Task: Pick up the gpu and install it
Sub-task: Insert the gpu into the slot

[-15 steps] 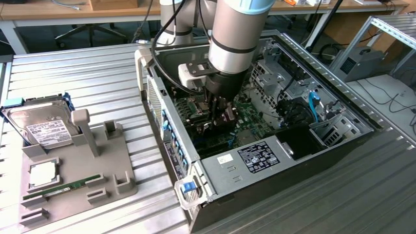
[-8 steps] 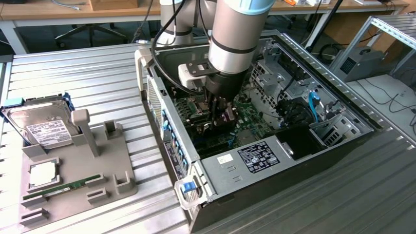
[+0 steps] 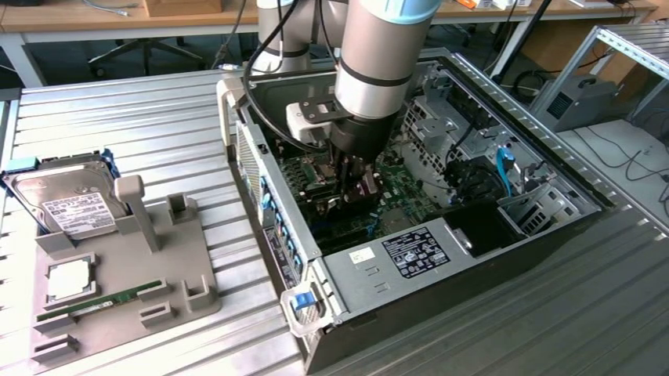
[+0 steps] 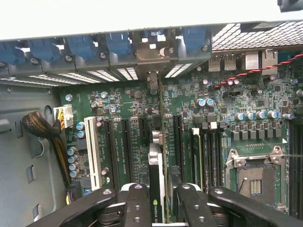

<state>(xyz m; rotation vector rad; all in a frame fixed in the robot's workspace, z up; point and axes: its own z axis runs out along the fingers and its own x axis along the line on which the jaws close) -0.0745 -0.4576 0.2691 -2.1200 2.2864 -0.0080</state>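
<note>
The gpu is seen edge-on in the wrist view, a thin dark card with a green logo near my fingers. My gripper is shut on it, one black finger on each side. The card stands upright over the green motherboard, lined up with the long black expansion slots. Its silver bracket reaches the rear slot openings of the case. In the exterior view my gripper is deep inside the open computer case, with the arm coming down from above.
Blue slot latches line the case's rear wall. A cable bundle with a white plug lies beside the slots, and the bare CPU socket on the other side. Outside the case, a grey fixture holds a hard drive and a green memory stick.
</note>
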